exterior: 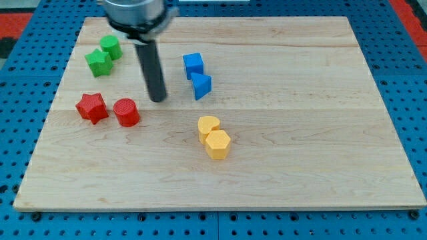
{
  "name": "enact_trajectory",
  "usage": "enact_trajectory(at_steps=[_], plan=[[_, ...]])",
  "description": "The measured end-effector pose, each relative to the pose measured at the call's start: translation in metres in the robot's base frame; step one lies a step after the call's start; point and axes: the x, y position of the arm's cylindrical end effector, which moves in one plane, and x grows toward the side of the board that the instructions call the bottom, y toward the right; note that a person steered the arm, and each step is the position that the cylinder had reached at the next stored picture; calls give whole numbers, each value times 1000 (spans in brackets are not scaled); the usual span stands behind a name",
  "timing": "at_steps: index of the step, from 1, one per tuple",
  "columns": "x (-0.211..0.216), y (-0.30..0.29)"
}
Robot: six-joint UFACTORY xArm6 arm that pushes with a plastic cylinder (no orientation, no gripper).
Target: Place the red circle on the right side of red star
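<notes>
The red star [91,107] lies at the view's left on the wooden board [300,133]. The red circle [126,112] stands just to its right, a small gap between them. My tip [158,100] rests on the board to the upper right of the red circle, apart from it and to the left of the blue blocks. The dark rod rises from the tip toward the view's top.
A green star [98,63] and a green cylinder [111,47] sit at the upper left. A blue cube [193,64] and a blue wedge-like block [201,86] lie right of the tip. A yellow heart-like block [208,127] and a yellow hexagon [217,144] sit mid-board.
</notes>
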Motion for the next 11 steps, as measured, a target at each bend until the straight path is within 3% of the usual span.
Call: enact_trajectory(at_steps=[1,3,9,11], plan=[[61,28],[64,-9],[-7,-82],[0,-77]])
